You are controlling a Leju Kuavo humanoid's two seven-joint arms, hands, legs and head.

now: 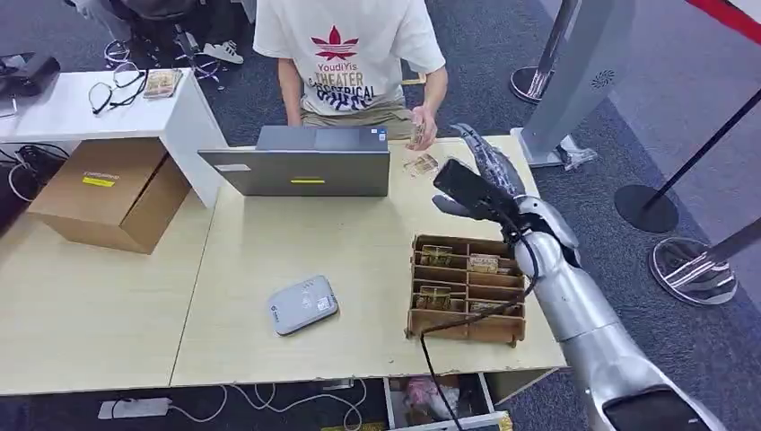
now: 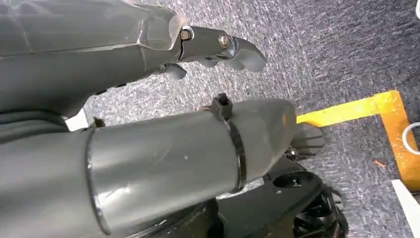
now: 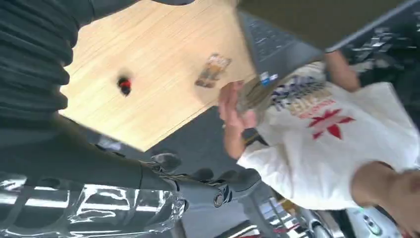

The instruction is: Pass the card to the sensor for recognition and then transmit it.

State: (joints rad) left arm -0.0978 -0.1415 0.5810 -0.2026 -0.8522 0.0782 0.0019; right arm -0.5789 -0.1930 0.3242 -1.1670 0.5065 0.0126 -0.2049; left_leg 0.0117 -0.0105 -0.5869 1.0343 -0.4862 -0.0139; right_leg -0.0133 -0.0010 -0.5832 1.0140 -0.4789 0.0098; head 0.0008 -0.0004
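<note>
Reaching past the desk's (image 1: pixel 269 242) far right corner, the right hand (image 1: pixel 489 166) was empty, fingers spread, near the person's hand (image 1: pixel 422 126) holding cards (image 1: pixel 417 133), likely thin, stiff, slippery, best pinched by an edge; left hand (image 2: pixel 218 49) empty, hanging.

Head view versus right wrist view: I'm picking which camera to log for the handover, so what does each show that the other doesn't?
The head view alone shows the grey card reader, the wooden card tray and a cardboard box. The right wrist view alone shows a small red and black thing on the table. Both show the right hand reaching over the table's far edge with nothing in it, the person's hand holding cards, a loose card on the table and the laptop.
</note>
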